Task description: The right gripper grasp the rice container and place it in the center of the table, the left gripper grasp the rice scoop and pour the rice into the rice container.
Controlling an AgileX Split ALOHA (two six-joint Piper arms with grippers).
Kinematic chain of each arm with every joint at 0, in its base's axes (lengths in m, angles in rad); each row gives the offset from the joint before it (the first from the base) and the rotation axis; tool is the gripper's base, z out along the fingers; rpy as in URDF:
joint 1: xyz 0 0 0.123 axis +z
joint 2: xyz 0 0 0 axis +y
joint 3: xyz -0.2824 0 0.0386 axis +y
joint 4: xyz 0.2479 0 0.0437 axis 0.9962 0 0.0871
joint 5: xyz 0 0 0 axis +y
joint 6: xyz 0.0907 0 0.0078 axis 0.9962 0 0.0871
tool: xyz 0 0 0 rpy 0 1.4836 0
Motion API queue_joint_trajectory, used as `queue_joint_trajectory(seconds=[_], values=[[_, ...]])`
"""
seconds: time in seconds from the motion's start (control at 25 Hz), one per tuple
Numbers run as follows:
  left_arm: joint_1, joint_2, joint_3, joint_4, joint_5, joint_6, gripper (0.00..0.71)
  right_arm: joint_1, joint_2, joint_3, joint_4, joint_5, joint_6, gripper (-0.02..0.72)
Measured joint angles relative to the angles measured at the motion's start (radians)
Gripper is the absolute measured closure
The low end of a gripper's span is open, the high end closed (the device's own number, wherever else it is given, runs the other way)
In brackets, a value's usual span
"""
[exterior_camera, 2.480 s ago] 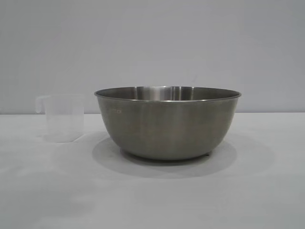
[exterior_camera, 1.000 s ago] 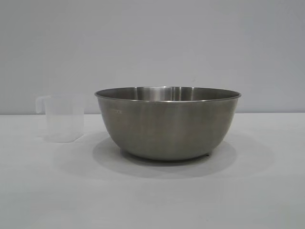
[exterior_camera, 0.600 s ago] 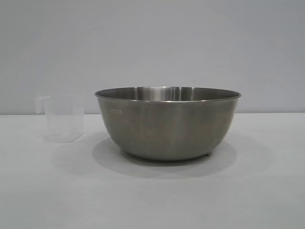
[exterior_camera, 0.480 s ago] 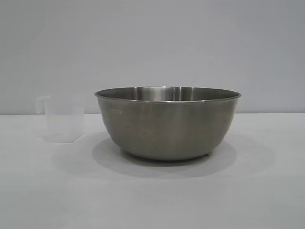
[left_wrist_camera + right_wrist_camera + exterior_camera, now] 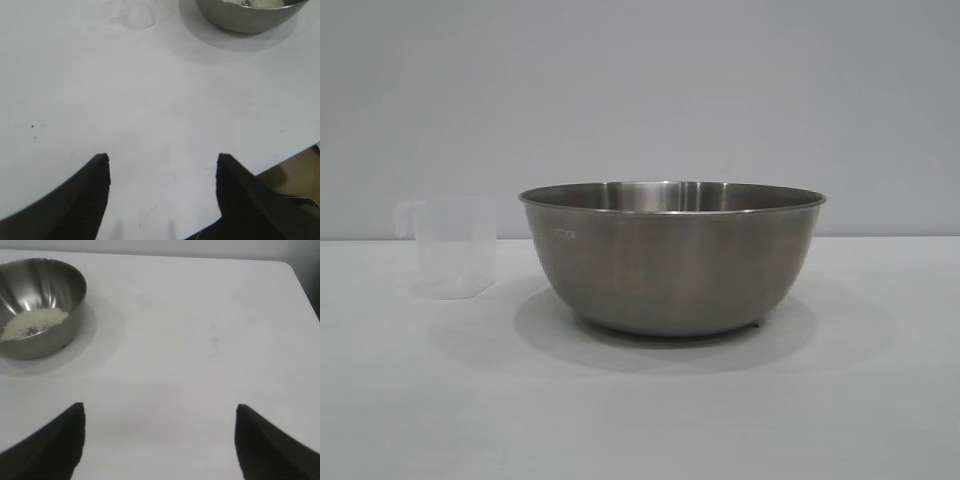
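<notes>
- Steel bowl (image 5: 672,262) is sitting mid-table (image 5: 880,420), holding a small heap of white rice (image 5: 33,322).
- Plastic cup (image 5: 453,247) is standing upright beside it, apart, handle pointing away from it.
- Left gripper (image 5: 162,172) is hovering over bare table, fingers spread, grasping nothing.
- Right gripper (image 5: 160,422) is doing likewise, spread wider.

We see bare table (image 5: 880,400) all round the steel bowl (image 5: 672,262). The plastic measuring cup (image 5: 453,246) stands just beside it, narrow gap between.
</notes>
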Motion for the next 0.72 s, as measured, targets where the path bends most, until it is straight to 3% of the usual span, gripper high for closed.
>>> queue_joint_trajectory(seconds=[0.24, 0.32, 0.56, 0.72], values=[[0.017, -0.013, 0.0, 0.0, 0.0, 0.0, 0.324, 0.0, 0.0, 0.0, 0.0, 0.0, 0.0, 0.155], [0.068, -0.017, 0.0, 0.0, 0.0, 0.0, 0.324, 0.0, 0.0, 0.0, 0.0, 0.0, 0.0, 0.155], [0.309, -0.07, 0.0, 0.0, 0.0, 0.0, 0.324, 0.0, 0.0, 0.0, 0.0, 0.0, 0.0, 0.155], [0.406, -0.125, 0.0, 0.0, 0.0, 0.0, 0.324, 0.0, 0.0, 0.0, 0.0, -0.002, 0.0, 0.155]])
